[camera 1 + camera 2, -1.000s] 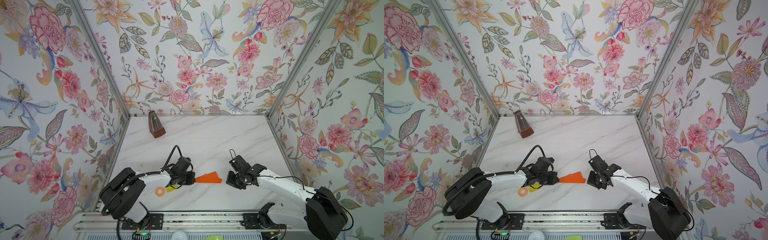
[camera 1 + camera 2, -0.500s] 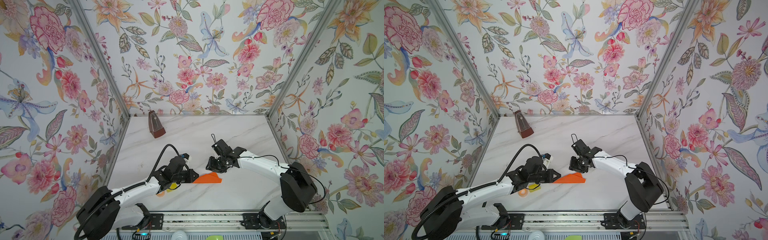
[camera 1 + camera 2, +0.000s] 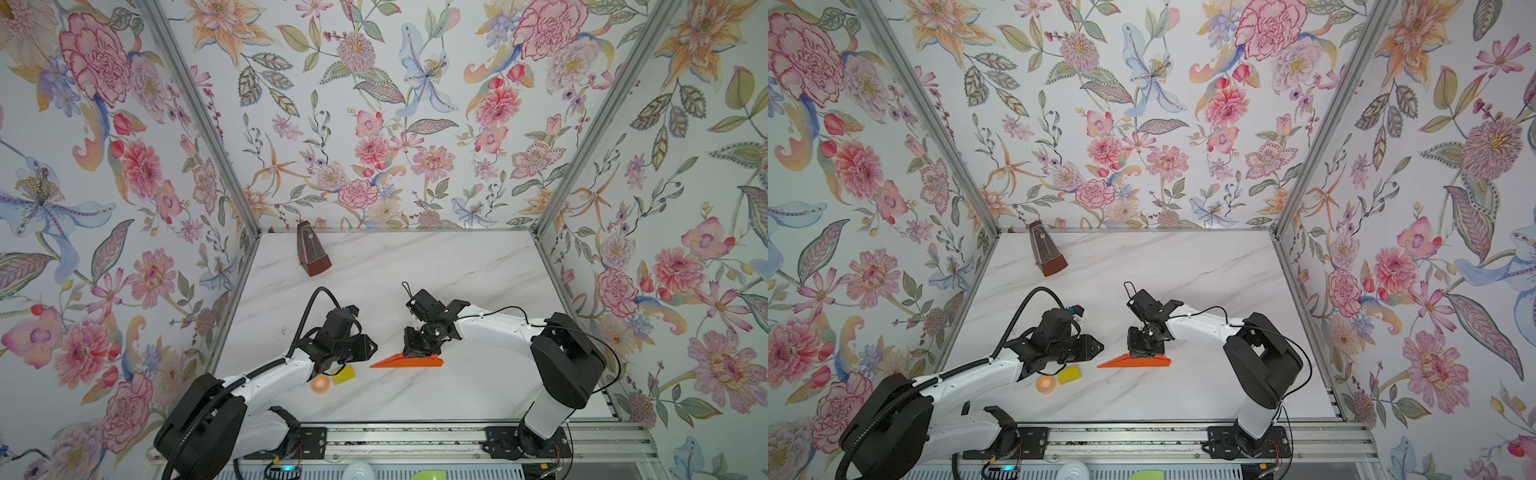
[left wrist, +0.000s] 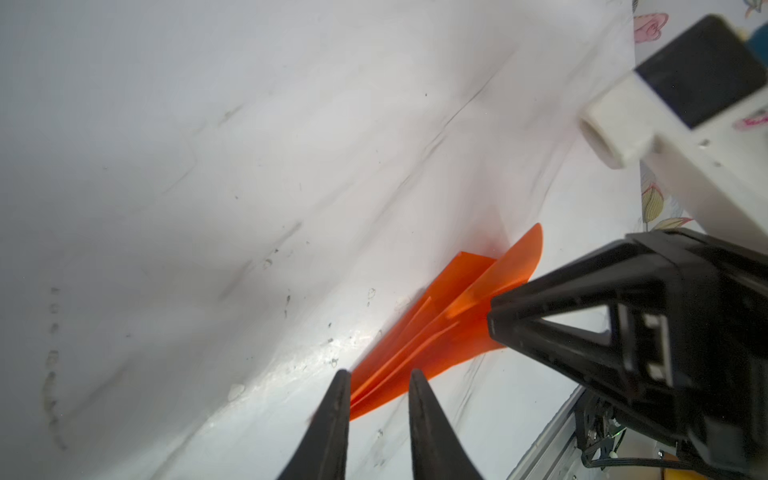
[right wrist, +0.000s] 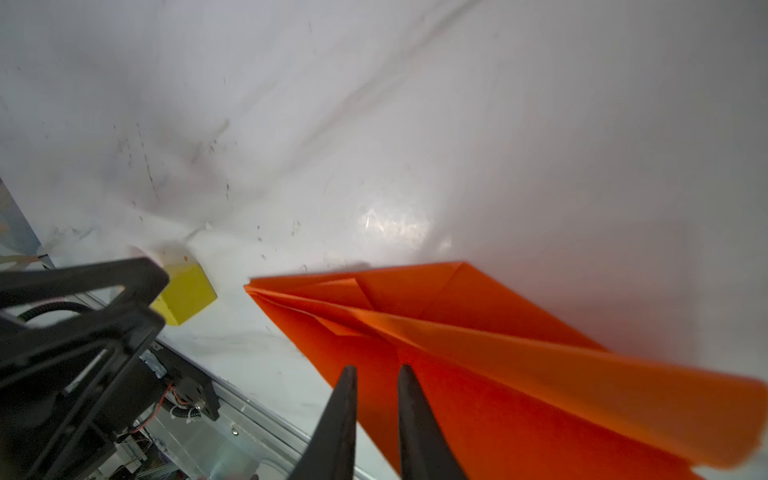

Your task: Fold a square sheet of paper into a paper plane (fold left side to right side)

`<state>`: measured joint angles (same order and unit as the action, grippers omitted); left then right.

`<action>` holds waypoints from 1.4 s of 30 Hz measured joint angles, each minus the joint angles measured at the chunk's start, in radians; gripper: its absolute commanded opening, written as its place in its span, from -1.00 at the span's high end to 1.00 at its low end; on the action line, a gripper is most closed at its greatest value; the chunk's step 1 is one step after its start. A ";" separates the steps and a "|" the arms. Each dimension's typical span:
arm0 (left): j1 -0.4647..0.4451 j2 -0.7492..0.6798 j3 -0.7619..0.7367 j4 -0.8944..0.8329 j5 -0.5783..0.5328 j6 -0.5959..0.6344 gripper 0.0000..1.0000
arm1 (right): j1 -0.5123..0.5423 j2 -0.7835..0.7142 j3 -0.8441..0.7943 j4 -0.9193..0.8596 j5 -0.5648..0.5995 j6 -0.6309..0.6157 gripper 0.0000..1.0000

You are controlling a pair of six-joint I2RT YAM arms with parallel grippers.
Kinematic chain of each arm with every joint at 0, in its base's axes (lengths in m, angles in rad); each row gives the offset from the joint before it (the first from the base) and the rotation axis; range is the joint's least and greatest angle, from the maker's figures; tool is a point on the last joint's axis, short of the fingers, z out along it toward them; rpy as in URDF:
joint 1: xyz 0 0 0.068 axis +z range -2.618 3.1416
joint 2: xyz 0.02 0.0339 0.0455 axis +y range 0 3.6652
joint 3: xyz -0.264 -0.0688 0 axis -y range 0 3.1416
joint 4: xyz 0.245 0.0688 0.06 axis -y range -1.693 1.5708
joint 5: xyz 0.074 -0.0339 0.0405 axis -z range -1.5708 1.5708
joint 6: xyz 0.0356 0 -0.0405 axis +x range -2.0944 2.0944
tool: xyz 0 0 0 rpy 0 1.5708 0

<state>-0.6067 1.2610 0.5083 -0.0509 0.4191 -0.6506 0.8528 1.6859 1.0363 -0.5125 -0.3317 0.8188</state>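
**Folded plane by the front edge, both grippers slightly parted**

The paper plane (image 3: pixel 407 361) lies on the white marbled table (image 3: pixel 457 270) near the middle of its front edge. Its nose points at the left gripper (image 4: pixel 376 376), whose fingers stand narrowly apart and empty. The right gripper (image 5: pixel 376 370) hangs over the plane's far side, also narrowly parted; whether it touches the paper is hidden. The metronome (image 3: pixel 312 251) near the back left corner is too small to read. Floral wallpaper (image 3: pixel 374 124) covers the walls.

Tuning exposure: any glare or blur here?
Left wrist view: glare streak on the white marble tabletop beside the folded bright-orange paper dart, background smeared. Right wrist view: glare patch on tabletop, dart's near end soft. Both top views: sharp, evenly lit.
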 measured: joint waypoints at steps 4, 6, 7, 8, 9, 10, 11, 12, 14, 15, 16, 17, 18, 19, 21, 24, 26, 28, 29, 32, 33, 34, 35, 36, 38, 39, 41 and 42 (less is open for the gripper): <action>0.000 0.034 0.000 0.007 0.036 0.009 0.44 | 0.057 -0.056 -0.084 0.001 0.032 0.048 0.58; 0.000 0.035 0.000 0.019 0.053 0.012 0.42 | 0.074 -0.067 -0.127 0.005 0.058 0.075 0.57; 0.000 0.035 0.000 0.025 0.061 0.013 0.41 | 0.077 -0.069 -0.142 0.005 0.071 0.084 0.57; -0.002 0.035 0.000 0.032 0.072 0.015 0.40 | 0.077 -0.070 -0.157 0.005 0.087 0.095 0.57; -0.004 0.037 0.000 0.040 0.080 0.016 0.39 | 0.077 -0.071 -0.170 0.005 0.102 0.103 0.57; -0.008 0.041 0.000 0.049 0.087 0.016 0.39 | 0.075 -0.078 -0.175 0.013 0.109 0.107 0.57; -0.015 0.048 0.000 0.061 0.098 0.015 0.39 | 0.073 -0.086 -0.179 0.016 0.127 0.112 0.57; -0.022 0.055 0.000 0.072 0.103 0.015 0.39 | 0.069 -0.093 -0.187 0.019 0.138 0.113 0.56; -0.034 0.077 -0.002 0.096 0.112 0.014 0.39 | 0.056 -0.102 -0.201 0.023 0.150 0.113 0.54; -0.039 0.093 -0.005 0.111 0.119 0.014 0.39 | 0.048 -0.107 -0.205 0.026 0.159 0.111 0.51; -0.042 0.107 -0.010 0.125 0.122 0.013 0.39 | 0.039 -0.112 -0.211 0.031 0.161 0.105 0.49; -0.049 0.123 -0.016 0.140 0.126 0.007 0.39 | 0.026 -0.116 -0.214 0.035 0.161 0.095 0.47; -0.057 0.137 -0.022 0.152 0.128 0.002 0.39 | 0.013 -0.118 -0.217 0.037 0.163 0.083 0.45; -0.067 0.151 -0.025 0.164 0.128 -0.002 0.39 | -0.003 -0.119 -0.219 0.039 0.161 0.071 0.43; -0.093 0.181 -0.027 0.193 0.130 -0.020 0.39 | -0.042 -0.119 -0.219 0.046 0.158 0.037 0.34; -0.136 0.215 -0.027 0.248 0.132 -0.048 0.49 | -0.107 -0.118 -0.215 0.054 0.159 -0.023 0.26; -0.165 0.235 -0.027 0.287 0.132 -0.071 0.53 | -0.149 -0.111 -0.202 0.051 0.175 -0.061 0.24; -0.193 0.257 -0.027 0.326 0.131 -0.100 0.54 | -0.183 -0.100 -0.181 0.030 0.201 -0.087 0.23; -0.206 0.267 -0.027 0.345 0.130 -0.115 0.54 | -0.197 -0.100 -0.169 0.015 0.219 -0.092 0.22; -0.240 0.283 -0.027 0.395 0.126 -0.157 0.54 | -0.206 -0.114 -0.142 -0.017 0.247 -0.081 0.16; -0.249 0.288 -0.026 0.410 0.125 -0.166 0.54 | -0.203 -0.127 -0.140 -0.021 0.252 -0.068 0.14; -0.259 0.299 -0.024 0.427 0.124 -0.177 0.54 | -0.195 -0.145 -0.140 -0.028 0.259 -0.052 0.11; -0.269 0.316 -0.021 0.443 0.124 -0.187 0.54 | -0.185 -0.164 -0.140 -0.035 0.266 -0.032 0.09; -0.278 0.330 -0.019 0.452 0.124 -0.195 0.54 | -0.172 -0.181 -0.138 -0.040 0.273 -0.014 0.06; -0.292 0.354 -0.014 0.484 0.124 -0.212 0.54 | -0.141 -0.207 -0.125 -0.045 0.289 0.025 0.00; -0.297 0.362 -0.011 0.496 0.124 -0.220 0.54 | -0.129 -0.211 -0.115 -0.044 0.294 0.040 -0.01; -0.309 0.384 -0.004 0.526 0.125 -0.236 0.54 | -0.108 -0.206 -0.094 -0.037 0.304 0.068 -0.01; -0.313 0.392 -0.002 0.538 0.125 -0.241 0.53 | -0.105 -0.197 -0.085 -0.035 0.307 0.077 0.00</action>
<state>-0.9199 1.6531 0.5064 0.4873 0.5438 -0.8917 0.7475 1.4887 0.9516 -0.5472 -0.0246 0.8959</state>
